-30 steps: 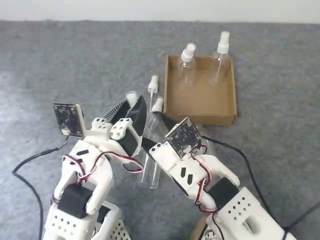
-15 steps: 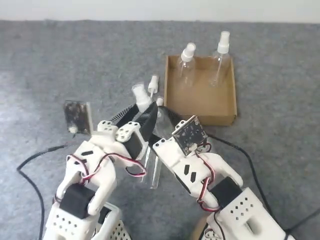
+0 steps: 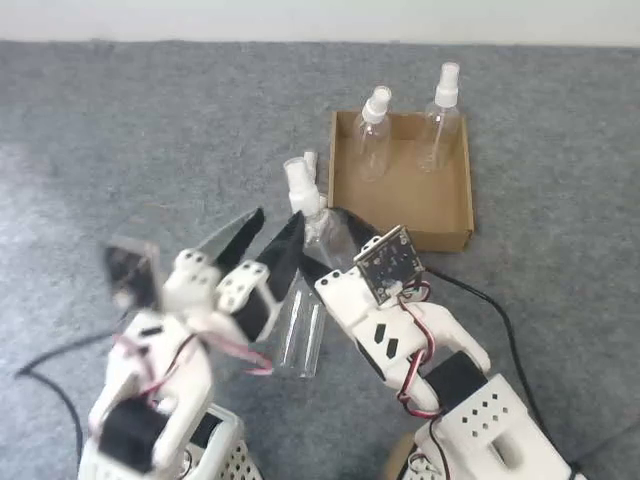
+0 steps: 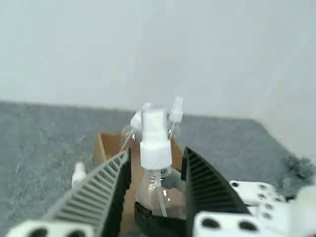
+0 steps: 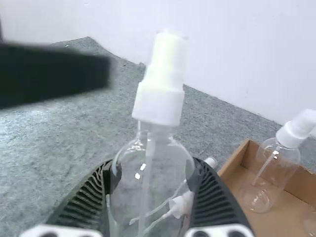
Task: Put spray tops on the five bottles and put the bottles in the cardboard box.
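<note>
No print, label or number can be read from here, neither on any bottle nor on the cardboard box.

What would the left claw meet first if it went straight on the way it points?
The bottle with its spray top, held in the right claw: it stands dead ahead of the open left claw. Gap unclear; the cardboard box lies beyond.

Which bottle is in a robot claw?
The upright bottle just outside the cardboard box, clamped in the right claw. The boxed pair stands free; a capless bottle lies on the carpet.
</note>
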Controlling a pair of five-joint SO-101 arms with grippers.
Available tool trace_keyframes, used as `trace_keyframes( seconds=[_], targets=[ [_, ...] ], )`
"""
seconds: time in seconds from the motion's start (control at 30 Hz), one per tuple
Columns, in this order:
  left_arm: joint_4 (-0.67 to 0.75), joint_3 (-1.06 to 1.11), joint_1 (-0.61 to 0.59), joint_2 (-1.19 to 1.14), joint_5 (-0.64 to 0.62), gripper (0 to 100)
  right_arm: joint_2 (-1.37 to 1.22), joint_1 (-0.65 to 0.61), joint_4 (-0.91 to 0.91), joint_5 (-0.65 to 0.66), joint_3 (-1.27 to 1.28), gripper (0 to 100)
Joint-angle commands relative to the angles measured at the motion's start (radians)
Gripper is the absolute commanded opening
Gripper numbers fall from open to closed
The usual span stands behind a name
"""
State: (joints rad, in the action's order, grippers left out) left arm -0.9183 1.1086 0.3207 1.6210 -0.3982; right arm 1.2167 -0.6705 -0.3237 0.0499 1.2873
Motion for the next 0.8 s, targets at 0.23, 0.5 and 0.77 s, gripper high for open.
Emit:
trace_keyframes(
  seconds=[0.23, 0.5, 0.77],
  targets=[
    [0.011, 0.041, -0.124, 0.086, 0.058, 15, 0.031, 0.024, 0.015, -0.005, -0.037, 0.6],
    [0.040, 0.045, -0.124, -0.078, 0.138, 15, -0.001, 0.196, -0.189, -0.005, -0.370, 0.6],
    [0.112, 0.090, -0.115, -0.098, 0.207, 16, -0.314, 0.194, -0.234, -0.006, -0.614, 0.6]
  ],
)
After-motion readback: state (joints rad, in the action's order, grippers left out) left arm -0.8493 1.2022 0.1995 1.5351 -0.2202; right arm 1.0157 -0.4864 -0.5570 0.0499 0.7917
